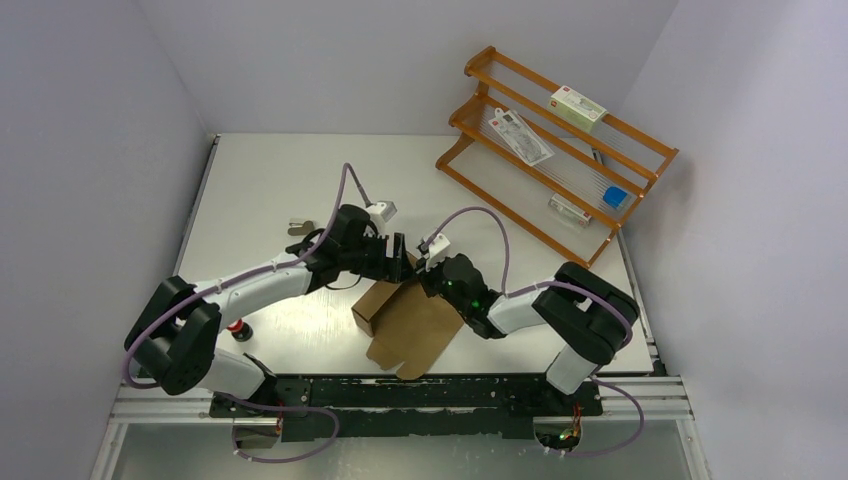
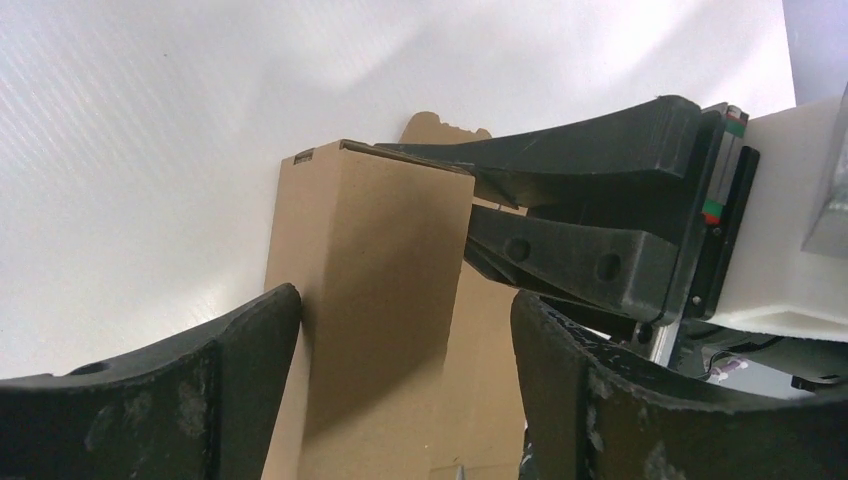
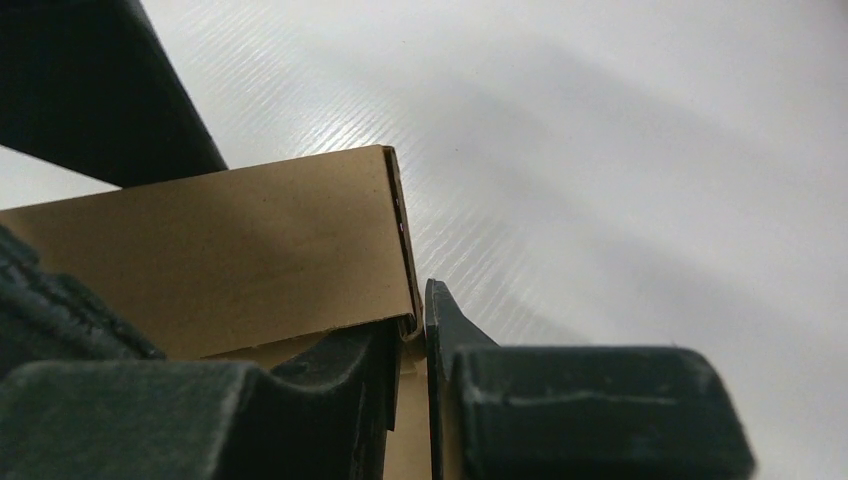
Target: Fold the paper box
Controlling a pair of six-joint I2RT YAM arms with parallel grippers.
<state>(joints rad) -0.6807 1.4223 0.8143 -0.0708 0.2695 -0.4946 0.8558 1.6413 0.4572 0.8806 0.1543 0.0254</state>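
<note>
Right fingers (image 3: 560,400) are narrow, pinched on a thin top edge of the box (image 3: 230,250), right at the corner of its upright wall. Left fingers (image 2: 180,390) are wide and straddle that same upright panel, one tip hard against its side, the other standing clear.

The box is plain brown cardboard, half formed: one tall wall is up, and a flat sheet with scalloped flaps lies out from it toward the arm bases. It sits mid-tabletop (image 1: 270,180) between the two arms, both wrists crowding its far end.

Left of the box there's a small grey object (image 1: 299,228), and a red-based item (image 1: 238,329) by the left arm. Far right of the box stands an orange rack (image 1: 560,150) holding white packets (image 1: 578,108). The tabletop is white, the walls pale.
</note>
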